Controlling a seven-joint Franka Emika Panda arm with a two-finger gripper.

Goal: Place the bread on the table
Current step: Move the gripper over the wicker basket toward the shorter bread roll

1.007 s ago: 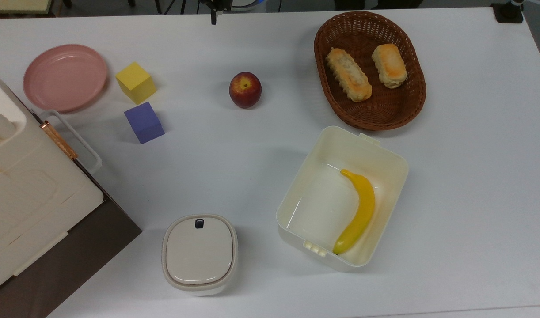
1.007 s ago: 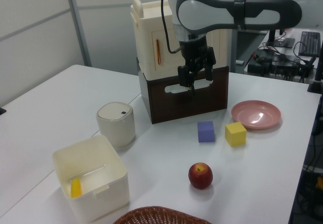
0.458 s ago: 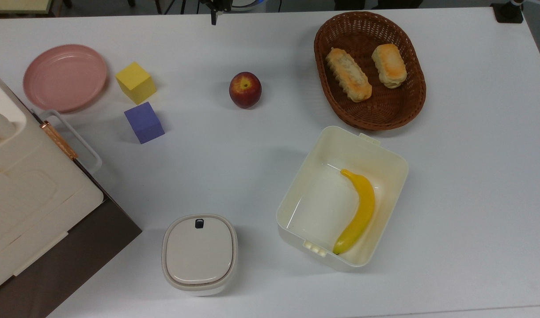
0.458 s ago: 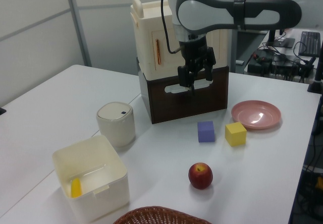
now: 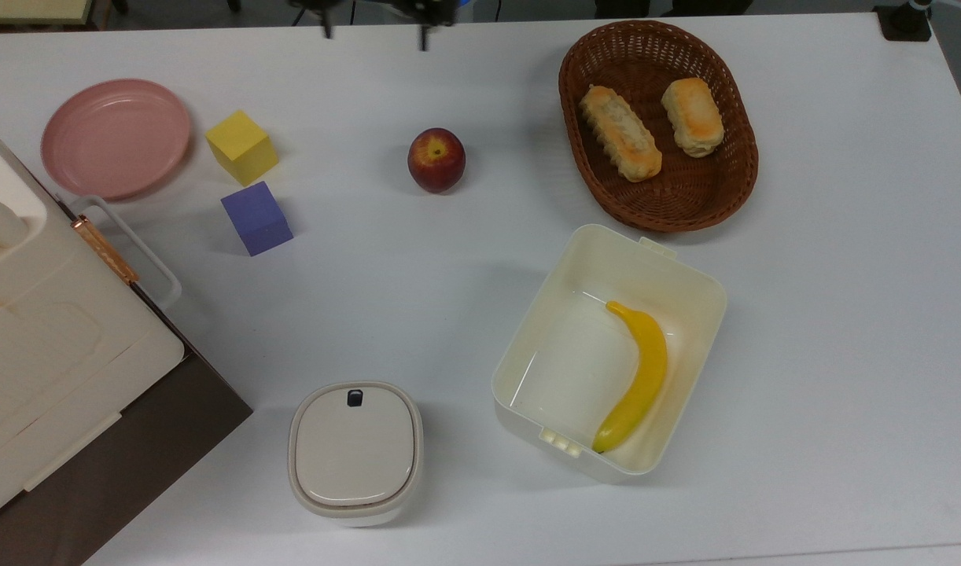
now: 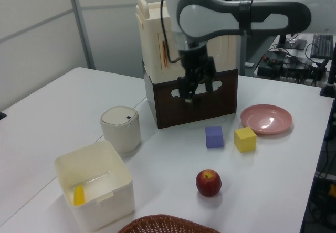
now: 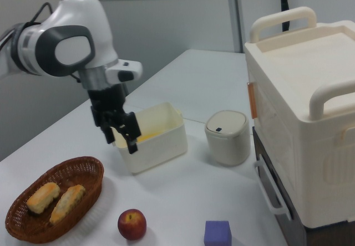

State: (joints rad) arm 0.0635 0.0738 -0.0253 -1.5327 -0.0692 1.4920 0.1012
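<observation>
Stubby pale toasted bread point(image 5: 692, 116) lies in brown wicker basket point(image 5: 732, 189) beside a ridged golden loaf point(image 5: 620, 144) (right in the top view); black two-finger gripper point(image 7: 120, 137), fingers parted and empty, hangs above white table point(image 5: 842, 314).

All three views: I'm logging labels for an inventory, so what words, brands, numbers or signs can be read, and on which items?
None: no readable text shows in these views.
The lidded canister bears a small dark mark, not a legible sign.
The bread, basket, open bin and cream case are plain.
</observation>
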